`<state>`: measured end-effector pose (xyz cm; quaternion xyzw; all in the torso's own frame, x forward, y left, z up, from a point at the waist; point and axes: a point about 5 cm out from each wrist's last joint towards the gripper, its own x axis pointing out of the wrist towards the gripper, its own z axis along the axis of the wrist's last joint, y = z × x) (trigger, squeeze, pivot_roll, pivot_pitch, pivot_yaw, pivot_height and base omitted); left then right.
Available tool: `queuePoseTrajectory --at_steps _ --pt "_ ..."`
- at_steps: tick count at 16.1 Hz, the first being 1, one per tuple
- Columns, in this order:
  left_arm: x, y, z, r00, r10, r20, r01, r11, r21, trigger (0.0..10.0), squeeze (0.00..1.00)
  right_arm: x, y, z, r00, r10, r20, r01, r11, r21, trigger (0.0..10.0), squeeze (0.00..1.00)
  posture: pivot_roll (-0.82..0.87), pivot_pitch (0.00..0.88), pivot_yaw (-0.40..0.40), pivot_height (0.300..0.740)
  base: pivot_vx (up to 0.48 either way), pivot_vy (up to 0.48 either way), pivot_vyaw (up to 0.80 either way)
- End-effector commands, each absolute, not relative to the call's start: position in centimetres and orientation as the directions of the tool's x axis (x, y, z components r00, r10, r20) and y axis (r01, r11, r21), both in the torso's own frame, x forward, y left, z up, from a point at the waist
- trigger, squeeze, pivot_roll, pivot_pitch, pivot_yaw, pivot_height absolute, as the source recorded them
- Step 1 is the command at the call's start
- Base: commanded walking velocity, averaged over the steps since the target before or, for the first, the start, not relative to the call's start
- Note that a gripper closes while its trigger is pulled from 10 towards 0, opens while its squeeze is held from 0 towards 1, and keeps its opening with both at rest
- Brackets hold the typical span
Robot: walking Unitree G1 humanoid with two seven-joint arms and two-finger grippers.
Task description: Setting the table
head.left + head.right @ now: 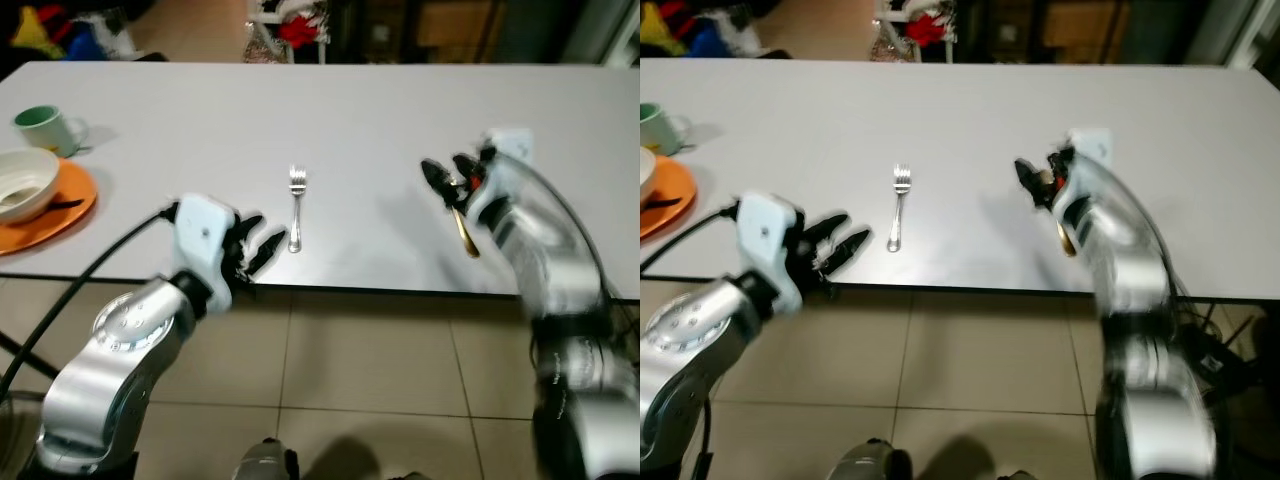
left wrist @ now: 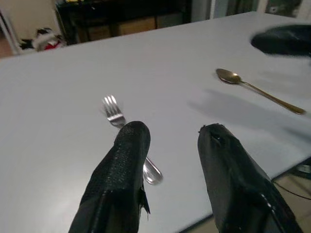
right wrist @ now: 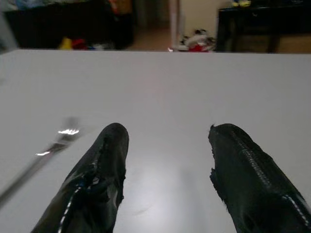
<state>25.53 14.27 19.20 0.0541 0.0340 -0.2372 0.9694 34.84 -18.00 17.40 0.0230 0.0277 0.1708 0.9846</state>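
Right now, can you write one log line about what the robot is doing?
task: setting table | left tool: open, near fork | right tool: open, over gold spoon | bowl on orange plate

Both grippers' jaws apart, empty

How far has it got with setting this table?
Partly done, by the look of it. A fork and a gold spoon lie on the table. Both the left gripper and right gripper are open and empty. The bowl, orange plate and cup sit at the left end, not yet by the cutlery.
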Motion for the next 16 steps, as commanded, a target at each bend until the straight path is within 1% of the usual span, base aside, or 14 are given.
queuePoseTrajectory --at_steps 1,2,4,6,9,10,11,14,15,16 --pt "25.9 14.4 19.3 0.918 -0.384 -0.097 0.394 0.912 0.116 10.0 0.0 33.1 -16.9 18.3 0.935 0.354 0.0 -0.354 0.933 0.064 10.0 1.0 0.13 0.0 0.02 0.74 0.0 0.0 0.8" --pt "26.0 14.3 19.2 0.93 -0.355 -0.097 0.365 0.923 0.119 10.0 0.0 31.4 -16.5 17.9 0.941 0.339 0.01 -0.339 0.937 0.08 10.0 1.0 0.12 0.0 0.019 0.74 0.0 0.0 0.8" --pt "25.6 14.1 18.9 0.936 -0.339 -0.097 0.349 0.931 0.108 10.0 0.0 29.2 -16.4 17.1 0.953 0.302 0.016 -0.302 0.948 0.1 10.0 1.0 0.11 0.0 0.021 0.74 0.0 0.0 0.8" --pt "25.2 14.3 18.4 0.942 -0.32 -0.102 0.33 0.937 0.11 10.0 0.0 27.6 -16.3 16.6 0.962 0.273 0.009 -0.272 0.958 0.085 10.0 1.0 0.1 0.0 0.021 0.74 0.0 0.0 0.8" --pt "24.9 14.5 17.9 0.957 -0.27 -0.108 0.283 0.95 0.129 10.0 0.0 25.4 -16.4 16.2 0.979 0.205 -0.01 -0.205 0.979 -0.018 10.0 1.0 0.09 0.0 0.022 0.74 0.0 0.0 0.8" --pt "25.0 14.3 18.0 0.959 -0.269 -0.095 0.28 0.949 0.143 10.0 0.0 24.6 -16.7 16.3 0.988 0.154 -0.033 -0.156 0.985 -0.069 10.0 1.0 0.07 0.0 0.032 0.74 0.0 0.0 0.8" --pt "25.2 14.0 18.1 0.955 -0.284 -0.084 0.293 0.945 0.144 10.0 0.0 24.5 -17.0 16.3 0.991 0.126 -0.041 -0.13 0.985 -0.113 10.0 1.0 0.07 0.0 0.038 0.74 0.0 0.0 0.8" --pt "25.5 13.9 18.4 0.956 -0.285 -0.067 0.292 0.947 0.137 10.0 0.0 24.4 -16.8 16.1 0.994 0.096 -0.047 -0.101 0.984 -0.147 10.0 1.0 0.06 0.0 0.038 0.74 0.0 0.0 0.56" --pt "25.6 13.9 18.5 0.958 -0.28 -0.061 0.286 0.949 0.133 10.0 0.0 24.4 -16.5 15.9 0.991 0.111 -0.069 -0.119 0.986 -0.12 10.0 1.0 0.06 0.0 0.038 0.74 0.0 0.0 0.0" --pt "25.8 14.0 18.6 0.962 -0.269 -0.053 0.274 0.953 0.128 10.0 0.0 24.2 -15.6 15.7 0.981 0.167 -0.097 -0.17 0.985 -0.017 10.0 1.0 0.07 0.0 0.04 0.74 0.0 0.0 0.0"
